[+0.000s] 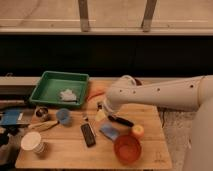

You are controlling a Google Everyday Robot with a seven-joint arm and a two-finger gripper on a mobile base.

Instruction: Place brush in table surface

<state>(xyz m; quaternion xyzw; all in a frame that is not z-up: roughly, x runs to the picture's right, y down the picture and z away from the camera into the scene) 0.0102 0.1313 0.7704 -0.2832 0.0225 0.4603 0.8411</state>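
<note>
The gripper (101, 107), its jaws spread wide and holding nothing, hangs low over the middle of the table surface (65, 155), just beside the brush (120, 121), which lies flat slightly nearer the right edge.

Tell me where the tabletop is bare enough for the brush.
Bare table surface: the front strip between white cup and black bar; the right edge beside orange bowl. Crowded: the centre, where the gripper hovers by brush and blue sponge.
</note>
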